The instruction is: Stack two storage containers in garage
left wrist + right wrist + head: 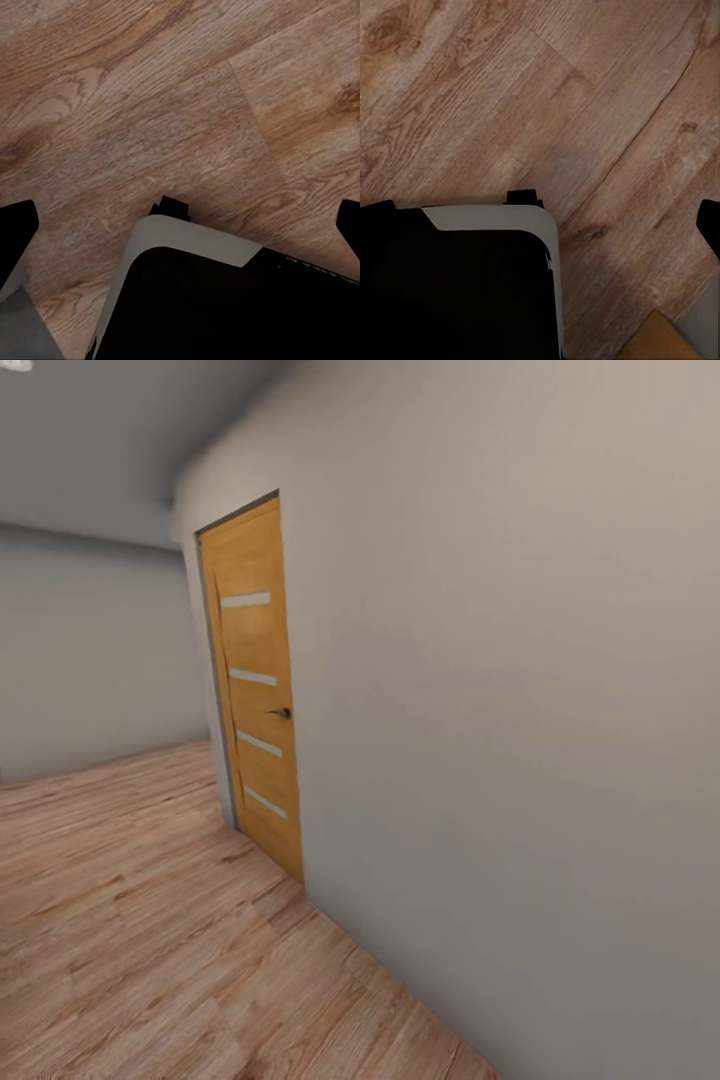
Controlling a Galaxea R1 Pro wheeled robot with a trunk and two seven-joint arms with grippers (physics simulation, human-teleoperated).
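The two storage containers are out of view. My left gripper [180, 225] hangs open over light wood planks, its black fingertips [16, 229] at the picture's two edges with nothing between them. My right gripper [540, 221] is open too, one fingertip [709, 225] at the edge, over the same plank floor. Neither gripper holds anything.
A wooden door [255, 690] with several glass slits and a dark handle [282, 712] stands in the grey wall [520, 740] on my right. Light wood plank floor [130, 920] runs ahead and left to a far wall [90, 650]. My grey-and-black base [195, 255] sits under both wrists.
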